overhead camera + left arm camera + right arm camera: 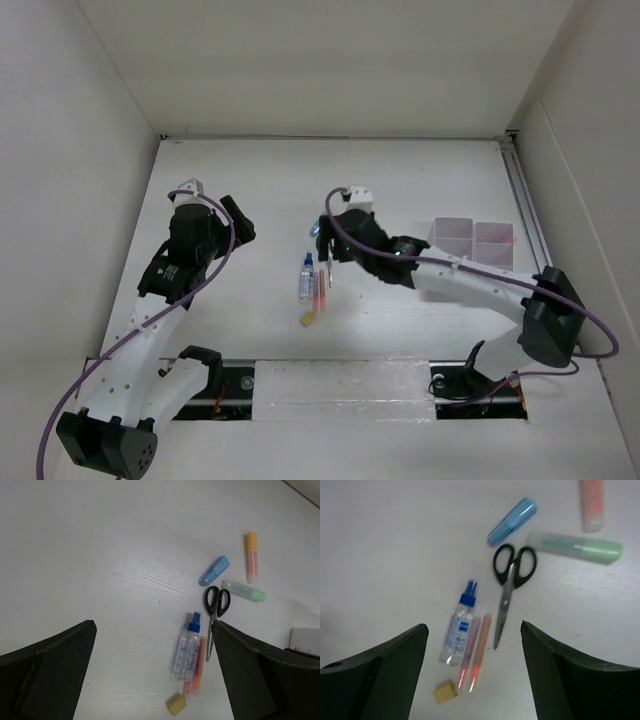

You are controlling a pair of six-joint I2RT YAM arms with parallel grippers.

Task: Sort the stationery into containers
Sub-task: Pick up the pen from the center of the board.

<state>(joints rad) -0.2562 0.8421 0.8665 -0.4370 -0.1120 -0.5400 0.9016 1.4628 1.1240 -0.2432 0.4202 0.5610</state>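
The stationery lies in a loose group on the white table. In the right wrist view I see black-handled scissors, a blue-capped spray bottle, two thin red/orange pens, a yellow eraser, and blue, green and orange markers. My right gripper is open and empty above the bottle and pens. My left gripper is open and empty, left of the bottle and scissors. The translucent bins stand at the right, apart from the pile.
White walls close in the table on the left, back and right. A rail runs along the right edge. The right arm stretches between the bins and the pile. A bin corner shows in the left wrist view.
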